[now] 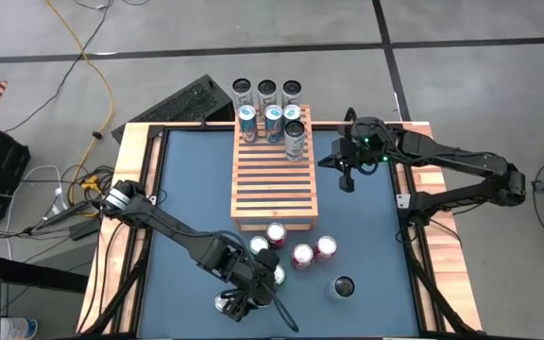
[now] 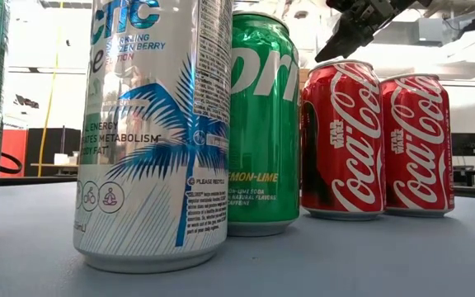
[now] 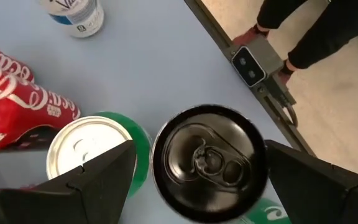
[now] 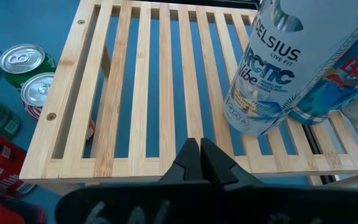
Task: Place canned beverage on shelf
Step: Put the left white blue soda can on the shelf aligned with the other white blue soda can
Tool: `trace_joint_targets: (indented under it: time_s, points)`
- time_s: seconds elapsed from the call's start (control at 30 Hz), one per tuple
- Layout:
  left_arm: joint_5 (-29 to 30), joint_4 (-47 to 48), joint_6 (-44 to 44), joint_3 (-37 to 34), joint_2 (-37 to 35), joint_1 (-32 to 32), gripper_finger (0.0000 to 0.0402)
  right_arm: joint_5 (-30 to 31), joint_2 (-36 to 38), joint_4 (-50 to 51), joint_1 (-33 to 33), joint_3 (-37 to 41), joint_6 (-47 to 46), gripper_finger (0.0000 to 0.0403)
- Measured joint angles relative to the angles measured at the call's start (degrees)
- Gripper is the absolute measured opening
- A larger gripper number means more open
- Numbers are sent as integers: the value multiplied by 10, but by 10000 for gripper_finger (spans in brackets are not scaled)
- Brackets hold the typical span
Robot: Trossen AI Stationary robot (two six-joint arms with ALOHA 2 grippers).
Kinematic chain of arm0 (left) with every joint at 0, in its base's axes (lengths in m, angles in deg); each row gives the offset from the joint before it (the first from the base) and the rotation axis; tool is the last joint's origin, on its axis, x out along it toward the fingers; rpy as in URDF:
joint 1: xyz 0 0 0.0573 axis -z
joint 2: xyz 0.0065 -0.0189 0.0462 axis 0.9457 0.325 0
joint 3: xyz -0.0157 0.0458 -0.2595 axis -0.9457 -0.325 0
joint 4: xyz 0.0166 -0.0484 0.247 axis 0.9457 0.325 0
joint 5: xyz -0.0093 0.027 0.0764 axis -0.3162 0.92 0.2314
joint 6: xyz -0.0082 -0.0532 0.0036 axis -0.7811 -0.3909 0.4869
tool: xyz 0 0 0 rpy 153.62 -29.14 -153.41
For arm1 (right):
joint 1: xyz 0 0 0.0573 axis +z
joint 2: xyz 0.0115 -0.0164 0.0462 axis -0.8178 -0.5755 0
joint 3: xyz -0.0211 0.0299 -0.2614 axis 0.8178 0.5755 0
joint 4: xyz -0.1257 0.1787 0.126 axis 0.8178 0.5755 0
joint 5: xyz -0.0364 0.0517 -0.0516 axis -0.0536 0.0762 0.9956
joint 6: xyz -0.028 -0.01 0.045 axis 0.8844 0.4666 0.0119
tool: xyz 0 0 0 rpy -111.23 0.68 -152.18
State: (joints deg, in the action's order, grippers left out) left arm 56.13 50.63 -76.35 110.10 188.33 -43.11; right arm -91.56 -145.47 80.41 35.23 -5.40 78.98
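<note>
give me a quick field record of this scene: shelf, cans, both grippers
shelf: wooden slatted shelf at table centre, front half bare
cans on shelf: seven standing at its far end, including a Celsius can
cans on table: cluster in front of the shelf, with red Coca-Cola cans and a green Sprite can
left gripper: jaws open either side of a dark-topped can, not closed on it
right gripper: jaws shut, empty, at the shelf's right edge
</note>
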Motion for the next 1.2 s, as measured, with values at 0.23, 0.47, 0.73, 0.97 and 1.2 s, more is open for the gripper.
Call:
trace_joint_targets:
  time_s: [0.23,0.47,0.73,0.97,1.2]
  points:
    - [-4,-14,-7,-7,0,0,334,0,0,0,0,0,2,0]
    - [-18,-14,-5,-7,0,0,299,0,0,0,0,0,2,0]
    - [-3,-15,-16,-7,0,0,240,0,0,1,0,0,0,0]
    - [22,-8,-124,1,0,0,240,0,0,6,0,0,0,0]
    - [32,50,-183,41,0,2,240,0,0,10,0,0,4,0]
